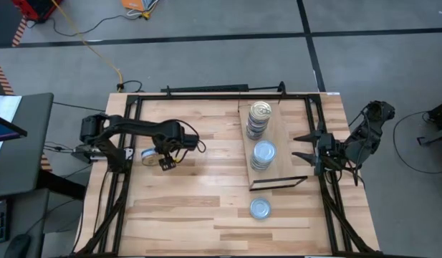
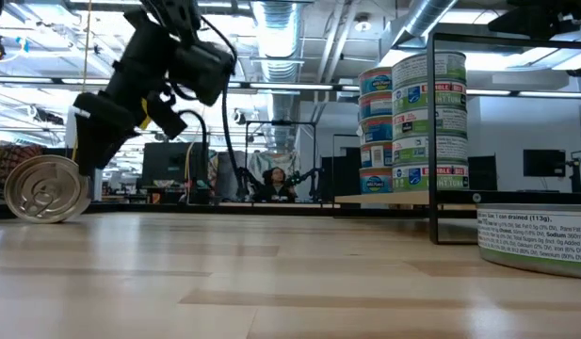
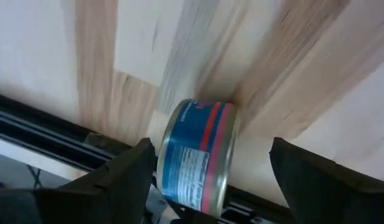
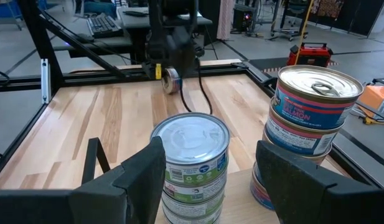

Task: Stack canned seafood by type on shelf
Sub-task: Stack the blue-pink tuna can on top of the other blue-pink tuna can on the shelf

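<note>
Left gripper (image 1: 157, 159) open over on-edge tin (image 3: 196, 155) — lower rim hidden

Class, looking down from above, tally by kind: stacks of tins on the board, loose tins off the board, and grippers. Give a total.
Stacks on the board: 2, the gold-topped stack and the silver-topped stack
Loose tins: 2, the front tin and the tin on edge
Grippers: 2, the left gripper and the right gripper
Total: 6
</note>
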Robot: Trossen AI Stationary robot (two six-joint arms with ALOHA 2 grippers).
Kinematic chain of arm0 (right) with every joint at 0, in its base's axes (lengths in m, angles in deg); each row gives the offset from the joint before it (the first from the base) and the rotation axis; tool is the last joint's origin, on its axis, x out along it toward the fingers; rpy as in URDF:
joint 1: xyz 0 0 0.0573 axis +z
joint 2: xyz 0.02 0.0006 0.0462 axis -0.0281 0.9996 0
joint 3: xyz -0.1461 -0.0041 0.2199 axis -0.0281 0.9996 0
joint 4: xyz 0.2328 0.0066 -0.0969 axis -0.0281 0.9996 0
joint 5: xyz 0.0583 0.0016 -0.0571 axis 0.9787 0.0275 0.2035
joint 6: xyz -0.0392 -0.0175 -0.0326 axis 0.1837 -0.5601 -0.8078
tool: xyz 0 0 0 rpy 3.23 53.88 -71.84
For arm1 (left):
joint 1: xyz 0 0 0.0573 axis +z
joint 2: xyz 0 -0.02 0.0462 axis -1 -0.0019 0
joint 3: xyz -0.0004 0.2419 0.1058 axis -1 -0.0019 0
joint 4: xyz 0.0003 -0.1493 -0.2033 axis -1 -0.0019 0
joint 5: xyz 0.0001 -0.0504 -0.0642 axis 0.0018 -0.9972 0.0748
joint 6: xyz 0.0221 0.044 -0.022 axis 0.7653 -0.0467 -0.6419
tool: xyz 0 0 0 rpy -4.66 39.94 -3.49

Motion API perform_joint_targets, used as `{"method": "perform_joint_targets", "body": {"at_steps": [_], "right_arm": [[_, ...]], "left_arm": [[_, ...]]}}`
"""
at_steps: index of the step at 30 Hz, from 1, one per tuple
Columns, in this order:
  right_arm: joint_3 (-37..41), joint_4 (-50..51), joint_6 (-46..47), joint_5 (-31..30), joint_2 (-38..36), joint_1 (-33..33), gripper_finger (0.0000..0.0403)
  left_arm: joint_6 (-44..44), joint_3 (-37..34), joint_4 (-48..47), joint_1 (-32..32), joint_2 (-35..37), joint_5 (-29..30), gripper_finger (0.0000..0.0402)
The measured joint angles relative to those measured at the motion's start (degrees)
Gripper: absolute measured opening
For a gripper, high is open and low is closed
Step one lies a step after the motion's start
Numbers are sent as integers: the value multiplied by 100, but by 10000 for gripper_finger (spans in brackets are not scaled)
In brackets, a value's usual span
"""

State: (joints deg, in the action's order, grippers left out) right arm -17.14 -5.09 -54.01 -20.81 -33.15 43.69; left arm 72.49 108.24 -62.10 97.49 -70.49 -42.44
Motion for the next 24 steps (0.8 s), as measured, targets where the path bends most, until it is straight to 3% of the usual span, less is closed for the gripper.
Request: {"method": "perform_joint_targets", "body": {"at_steps": [6,13,18,24], "right_arm": [[0,9,0,1,-2,0,277],[0,48,-2,96,0,0,277],[0,50,-4,105,-2,1,277],[0,6,-4,105,0,2,277]], "left_arm": [[774,-11,19,367,-279,-197,305],[1292,-460,17,656,-266,-735,276],[1372,-764,7,643,-269,-432,254],[1680,-852,-228,433,-269,-499,200]]}}
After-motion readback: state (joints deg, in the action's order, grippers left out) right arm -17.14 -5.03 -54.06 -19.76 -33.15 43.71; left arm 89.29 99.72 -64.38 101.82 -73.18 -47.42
